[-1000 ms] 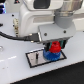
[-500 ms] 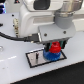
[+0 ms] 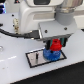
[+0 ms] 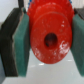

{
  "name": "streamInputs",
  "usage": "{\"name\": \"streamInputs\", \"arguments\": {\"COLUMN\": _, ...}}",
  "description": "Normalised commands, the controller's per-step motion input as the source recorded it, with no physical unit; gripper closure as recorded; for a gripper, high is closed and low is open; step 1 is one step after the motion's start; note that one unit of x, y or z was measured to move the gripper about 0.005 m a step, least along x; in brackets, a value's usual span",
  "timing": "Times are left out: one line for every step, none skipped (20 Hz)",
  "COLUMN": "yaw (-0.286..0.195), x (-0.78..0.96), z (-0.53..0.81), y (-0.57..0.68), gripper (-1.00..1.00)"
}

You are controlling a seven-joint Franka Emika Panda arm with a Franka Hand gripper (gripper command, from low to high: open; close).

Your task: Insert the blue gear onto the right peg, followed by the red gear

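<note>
Presently the gripper [image 3: 55,44] is clenched on the red gear [image 3: 56,46], right of centre in the exterior view, directly over the blue gear [image 3: 51,53]. Blue gear lies on the silver plate [image 3: 35,59], apparently already seated on its peg; the peg itself is hidden. In the wrist view, 2 teal pads [image 4: 22,45] press the red gear [image 4: 50,34] at opposite rims, leaving its hub hole clear, presumably so the peg can pass through. Whether the red gear touches the blue one cannot be told.
</note>
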Motion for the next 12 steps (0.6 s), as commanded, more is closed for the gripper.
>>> {"name": "streamInputs", "arguments": {"yaw": 0.0, "x": 0.16, "z": -0.09, "y": -0.07, "gripper": 1.0}}
{"name": "streamInputs", "arguments": {"yaw": 0.0, "x": 0.16, "z": -0.13, "y": -0.12, "gripper": 1.0}}
{"name": "streamInputs", "arguments": {"yaw": 0.0, "x": 0.18, "z": -0.17, "y": -0.14, "gripper": 1.0}}
{"name": "streamInputs", "arguments": {"yaw": 0.0, "x": 0.17, "z": -0.15, "y": -0.12, "gripper": 1.0}}
{"name": "streamInputs", "arguments": {"yaw": 0.0, "x": 0.16, "z": -0.11, "y": -0.11, "gripper": 1.0}}
{"name": "streamInputs", "arguments": {"yaw": 0.0, "x": 0.26, "z": -0.17, "y": -0.15, "gripper": 1.0}}
{"name": "streamInputs", "arguments": {"yaw": 0.0, "x": 0.2, "z": -0.19, "y": -0.13, "gripper": 1.0}}
{"name": "streamInputs", "arguments": {"yaw": 0.0, "x": 0.2, "z": -0.13, "y": -0.1, "gripper": 1.0}}
{"name": "streamInputs", "arguments": {"yaw": 0.0, "x": 0.23, "z": -0.12, "y": -0.1, "gripper": 1.0}}
{"name": "streamInputs", "arguments": {"yaw": 0.0, "x": 0.23, "z": -0.08, "y": -0.08, "gripper": 1.0}}
{"name": "streamInputs", "arguments": {"yaw": 0.0, "x": 0.28, "z": -0.13, "y": -0.06, "gripper": 1.0}}
{"name": "streamInputs", "arguments": {"yaw": 0.0, "x": 0.27, "z": -0.12, "y": 0.0, "gripper": 1.0}}
